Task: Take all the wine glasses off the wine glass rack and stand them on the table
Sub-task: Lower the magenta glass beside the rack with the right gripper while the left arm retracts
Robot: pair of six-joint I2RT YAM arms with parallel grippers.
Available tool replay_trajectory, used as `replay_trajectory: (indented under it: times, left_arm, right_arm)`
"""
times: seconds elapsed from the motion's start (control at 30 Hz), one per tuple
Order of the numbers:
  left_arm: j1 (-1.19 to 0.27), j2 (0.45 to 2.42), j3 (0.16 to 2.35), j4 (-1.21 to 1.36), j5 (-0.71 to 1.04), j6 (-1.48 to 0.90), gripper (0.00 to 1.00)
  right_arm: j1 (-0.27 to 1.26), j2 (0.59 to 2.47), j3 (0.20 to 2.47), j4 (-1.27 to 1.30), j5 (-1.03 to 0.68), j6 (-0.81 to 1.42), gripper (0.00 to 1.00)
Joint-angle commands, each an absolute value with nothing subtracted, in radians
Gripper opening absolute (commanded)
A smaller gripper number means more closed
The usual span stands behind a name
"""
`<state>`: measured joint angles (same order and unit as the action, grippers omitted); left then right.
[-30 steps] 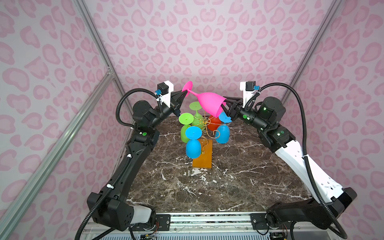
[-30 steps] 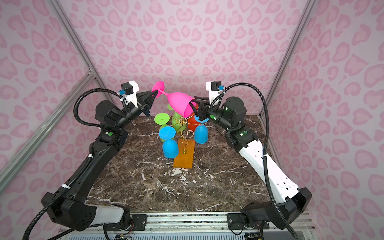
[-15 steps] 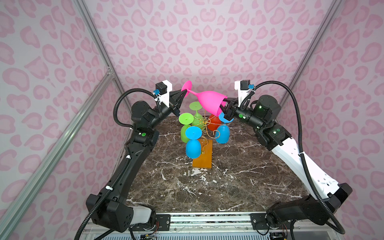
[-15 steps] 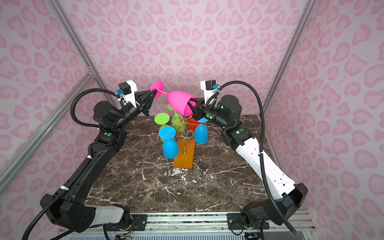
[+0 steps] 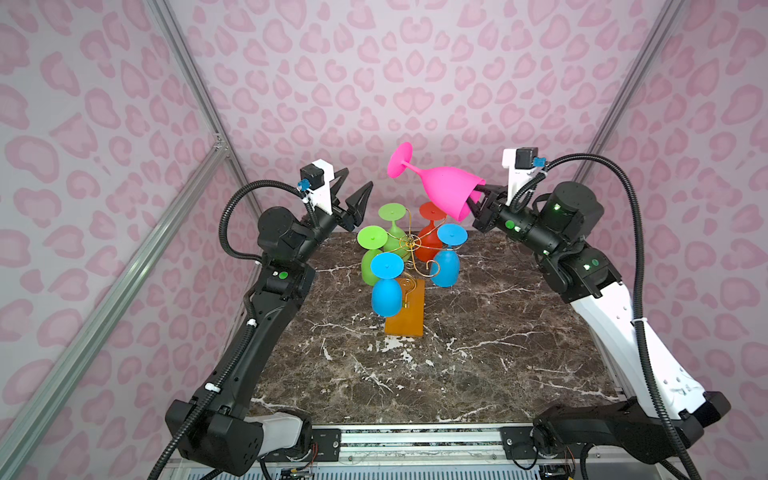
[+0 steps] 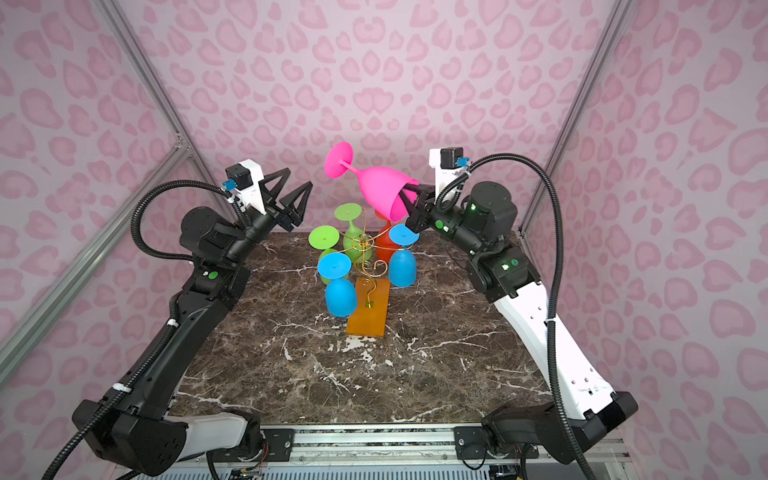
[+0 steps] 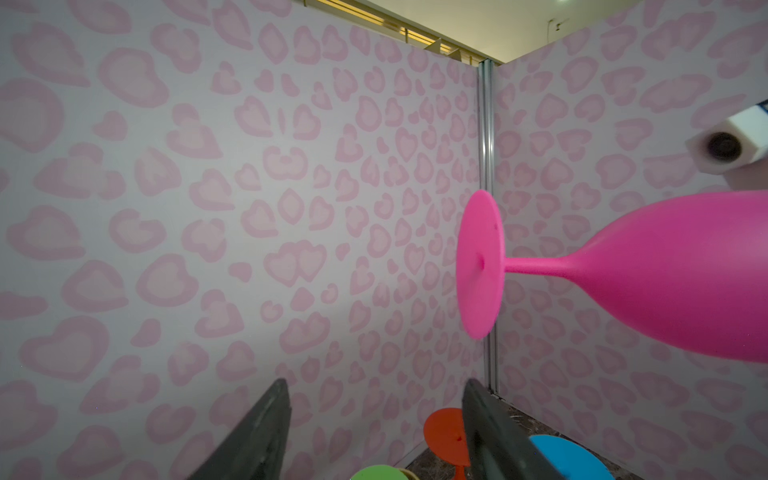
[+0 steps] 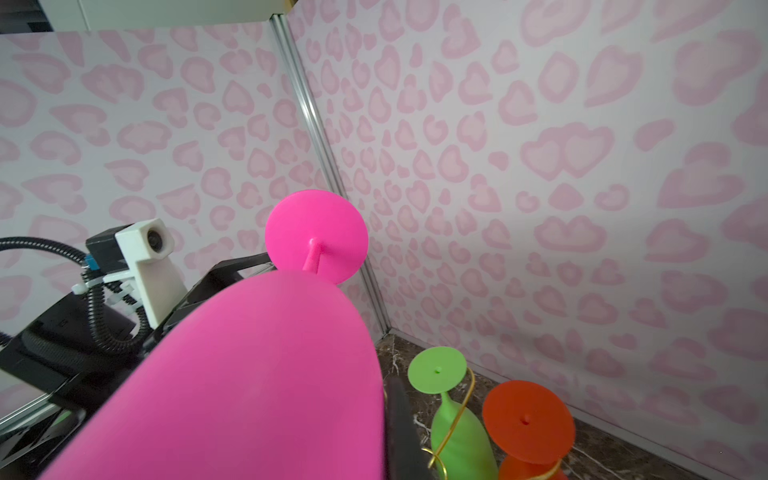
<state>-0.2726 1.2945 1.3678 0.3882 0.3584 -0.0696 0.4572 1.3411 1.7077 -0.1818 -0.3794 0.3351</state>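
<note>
Left fingers [image 5: 360, 199] have let go of the pink wine glass [image 5: 446, 191]. A second ago they were closed at its foot; now they're spread and clear of it on the left. Right fingers [image 5: 482, 210] went from part open to pinching the bowl rim, one inside the bowl, one outside. The glass has shifted slightly toward the right arm.

Near to far:
- Marble bench [image 5: 415, 374], bare in front.
- Wine glass rack [image 5: 409, 318] stands mid-bench on its orange wooden base, with the gold wire stem rising from it.
- Blue glass [image 5: 386, 295] hangs bowl-down at the base's left edge. A second blue glass [image 5: 445, 268] hangs on the right, further back.
- Two green glasses [image 5: 371, 266] hang on the left and a red glass [image 5: 430, 243] at the back, all bowl-down.
- The pink glass is off the rack, held in the air above its far side. It lies nearly level, foot toward the back wall and left, mouth toward the right arm.

Left wrist view: both fingers [image 7: 257, 432] with wall and parts of the red and green feet in the gap between them, pink foot [image 7: 480, 266] beyond them. Right wrist view: the bowl fills the lower left of the frame, with one finger [image 8: 401, 428] against its outside.
</note>
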Motion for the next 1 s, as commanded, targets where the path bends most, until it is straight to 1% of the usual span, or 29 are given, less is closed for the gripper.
replay_trajectory:
  times: [0.0, 0.13, 0.17, 0.23, 0.27, 0.37, 0.43, 0.53, 0.73, 0.9, 0.97]
  left_arm:
    - [-0.267, 1.262, 1.352, 0.373, 0.248, -0.073, 0.83]
    - [-0.25, 1.201, 1.291, 0.359, 0.141, -0.095, 0.92]
    - [-0.243, 1.184, 1.278, 0.354, 0.125, -0.107, 0.94]
    - [-0.225, 1.152, 1.252, 0.34, 0.084, -0.144, 0.99]
    - [-0.212, 1.134, 1.236, 0.337, 0.076, -0.163, 0.99]
    - [-0.187, 1.079, 1.171, 0.336, 0.055, -0.167, 0.97]
    - [-0.176, 1.045, 1.122, 0.337, 0.027, -0.148, 0.97]
    - [-0.151, 1.007, 1.053, 0.336, -0.015, -0.147, 0.97]
    - [-0.114, 0.965, 0.937, 0.337, -0.107, -0.124, 0.97]
    - [-0.098, 0.935, 0.868, 0.346, -0.075, -0.123, 0.97]
    - [-0.097, 0.935, 0.861, 0.338, -0.06, -0.117, 0.97]
  right_arm:
    - [0.44, 1.33, 1.759, -0.313, -0.25, 0.237, 0.0]
    - [0.41, 1.354, 1.855, -0.5, -0.072, 0.159, 0.0]
    - [0.392, 1.366, 1.885, -0.554, -0.046, 0.154, 0.0]
    - [0.348, 1.402, 1.936, -0.636, -0.043, 0.148, 0.0]
    - [0.326, 1.423, 1.965, -0.679, -0.043, 0.144, 0.0]
    - [0.284, 1.493, 2.044, -0.785, -0.015, 0.116, 0.0]
    - [0.276, 1.545, 2.098, -0.853, 0.032, 0.087, 0.0]
    - [0.275, 1.622, 2.175, -0.934, 0.101, 0.057, 0.0]
    - [0.281, 1.821, 2.378, -1.108, 0.161, 0.026, 0.0]
    - [0.298, 2.015, 2.547, -1.274, 0.189, 0.0, 0.0]
    - [0.304, 2.065, 2.566, -1.296, 0.203, -0.009, 0.0]
